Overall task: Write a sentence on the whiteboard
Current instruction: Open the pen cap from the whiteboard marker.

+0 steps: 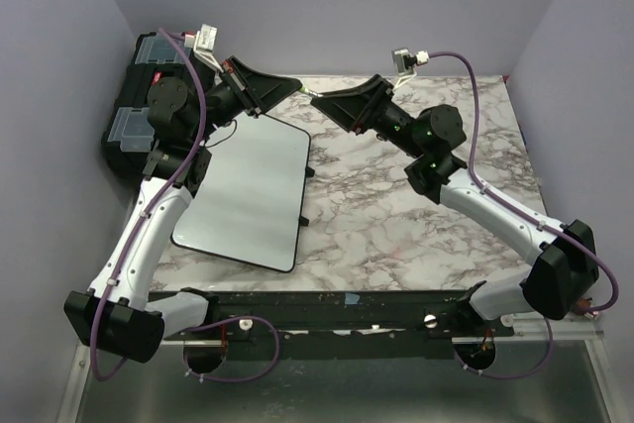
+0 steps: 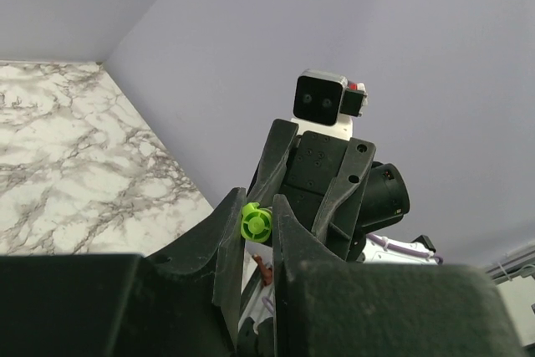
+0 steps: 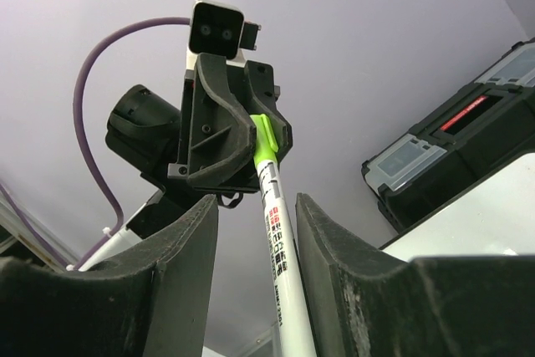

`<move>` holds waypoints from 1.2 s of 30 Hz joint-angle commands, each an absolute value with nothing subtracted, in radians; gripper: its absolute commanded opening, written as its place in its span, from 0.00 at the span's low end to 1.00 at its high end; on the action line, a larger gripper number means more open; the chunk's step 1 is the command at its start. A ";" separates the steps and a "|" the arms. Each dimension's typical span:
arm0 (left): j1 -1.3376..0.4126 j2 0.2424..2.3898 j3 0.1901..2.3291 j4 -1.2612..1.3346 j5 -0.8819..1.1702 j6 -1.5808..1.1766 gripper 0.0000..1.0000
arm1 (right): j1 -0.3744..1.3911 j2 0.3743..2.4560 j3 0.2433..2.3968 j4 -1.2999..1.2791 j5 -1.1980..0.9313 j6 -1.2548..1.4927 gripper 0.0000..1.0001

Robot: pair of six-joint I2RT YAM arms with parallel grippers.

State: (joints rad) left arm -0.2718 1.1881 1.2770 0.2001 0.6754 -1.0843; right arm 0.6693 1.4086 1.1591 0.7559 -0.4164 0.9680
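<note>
Soft, even light, faint shadows; the whiteboard (image 1: 248,190) carries a dull sheen; wrist views blur up close.

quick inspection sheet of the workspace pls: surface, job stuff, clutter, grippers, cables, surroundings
surface: marble-pattern table, whiteboard lying flat on its left side
job's things: whiteboard face looks blank in the top view, no sentence seen; marker is up in the air between the two arms, green cap on its barrel
clutter: black toolbox at the far left, behind the left arm
grippers: left gripper shut on the green cap; right gripper has a finger on each side of the marker barrel, grip unclear
cables: purple cables loop along both arms
surroundings: plain lavender walls on three sides
</note>
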 commanded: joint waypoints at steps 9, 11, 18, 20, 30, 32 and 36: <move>-0.290 1.193 1.234 0.079 0.704 -1.042 0.00 | 0.682 1.432 1.204 0.922 -0.455 1.010 0.42; -0.290 1.193 1.231 0.079 0.703 -1.042 0.00 | 0.682 1.437 1.202 0.933 -0.456 1.017 0.41; -0.290 1.190 1.220 0.073 0.698 -1.042 0.00 | 0.681 1.450 1.206 0.960 -0.456 1.028 0.37; -0.291 1.190 1.218 0.072 0.698 -1.042 0.00 | 0.682 1.450 1.206 0.962 -0.456 1.029 0.36; -0.293 1.192 1.216 0.071 0.695 -1.043 0.00 | 0.681 1.448 1.200 0.963 -0.451 1.028 0.13; -0.293 1.190 1.216 0.069 0.696 -1.042 0.00 | 0.682 1.447 1.195 0.966 -0.447 1.028 0.13; -0.294 1.190 1.213 0.068 0.692 -1.043 0.00 | 0.682 1.443 1.185 0.968 -0.431 1.031 0.10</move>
State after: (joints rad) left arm -0.2695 1.1648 1.2556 0.1921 0.6426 -1.1038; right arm 0.6598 1.4555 1.1591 0.8501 -0.4171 1.0206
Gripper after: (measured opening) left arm 0.154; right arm 0.147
